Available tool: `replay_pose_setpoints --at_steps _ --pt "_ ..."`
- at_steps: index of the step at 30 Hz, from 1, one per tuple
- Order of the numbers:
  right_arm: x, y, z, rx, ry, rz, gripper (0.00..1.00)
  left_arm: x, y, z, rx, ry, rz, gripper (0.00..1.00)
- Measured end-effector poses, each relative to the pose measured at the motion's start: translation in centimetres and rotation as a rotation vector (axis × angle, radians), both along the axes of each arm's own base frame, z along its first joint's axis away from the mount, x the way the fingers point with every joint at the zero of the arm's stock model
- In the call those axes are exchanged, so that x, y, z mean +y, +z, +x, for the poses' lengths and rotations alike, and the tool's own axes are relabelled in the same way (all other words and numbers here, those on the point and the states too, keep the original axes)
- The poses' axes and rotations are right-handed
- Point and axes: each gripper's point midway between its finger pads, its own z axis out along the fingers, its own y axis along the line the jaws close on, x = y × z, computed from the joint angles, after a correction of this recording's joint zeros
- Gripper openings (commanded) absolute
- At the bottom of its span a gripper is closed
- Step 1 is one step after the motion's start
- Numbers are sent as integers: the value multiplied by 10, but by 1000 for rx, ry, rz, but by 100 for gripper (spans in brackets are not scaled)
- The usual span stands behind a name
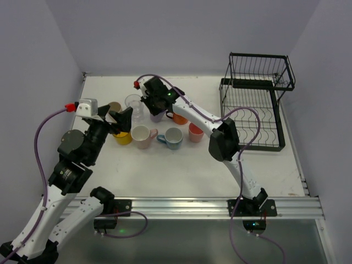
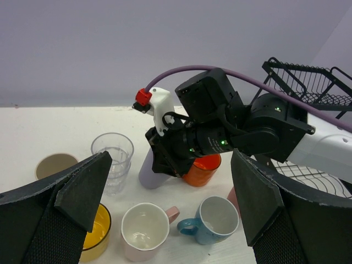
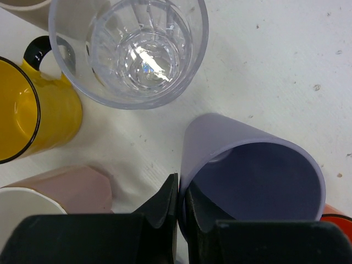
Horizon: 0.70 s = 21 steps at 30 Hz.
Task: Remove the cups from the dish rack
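My right gripper [image 3: 180,184] is shut on the rim of the lavender cup [image 3: 253,176], one finger inside and one outside. That cup [image 1: 157,116] leans slightly, low over the table between the clear cup [image 1: 133,103] and the orange cup [image 1: 179,117]. In front stand the yellow mug [image 1: 123,137], pink mug [image 1: 143,136], blue mug [image 1: 174,137] and salmon-red cup [image 1: 196,132]; a beige cup [image 1: 115,106] is at the left. My left gripper [image 2: 168,203] hangs open high above the table, holding nothing. The dish rack [image 1: 256,110] shows no cups.
The black dish rack stands at the table's far right, against the right wall. My right arm [image 1: 220,137] stretches across the middle toward the cups. Walls close the table at the left and back.
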Motion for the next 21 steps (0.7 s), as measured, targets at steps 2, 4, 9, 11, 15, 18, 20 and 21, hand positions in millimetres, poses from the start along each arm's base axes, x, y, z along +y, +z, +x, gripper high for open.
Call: replay_pose_setpoints --at_steps 2,4,9,11,15,18,20,21 --pt "-1 -1 -1 2 4 -7 3 0 1 -1 -3 0 -1 100" --pt "-1 1 0 -2 6 -6 4 1 1 -1 -4 0 -3 100" --pt "0 2 0 -7 10 -6 14 2 1 0 -4 7 -3 100" --pt "1 -1 1 -6 10 -7 16 2 1 0 -5 6 -3 100" --pt "3 -8 4 -5 10 -8 27 2 1 0 -5 6 -3 100" --pt "4 -13 5 -3 12 -14 33 2 1 0 -5 6 -3 100" --pt "4 -14 5 -2 12 -15 35 2 1 0 -5 6 -3 100" --pt "5 -14 6 -4 12 -13 36 2 1 0 -5 6 -3 100"
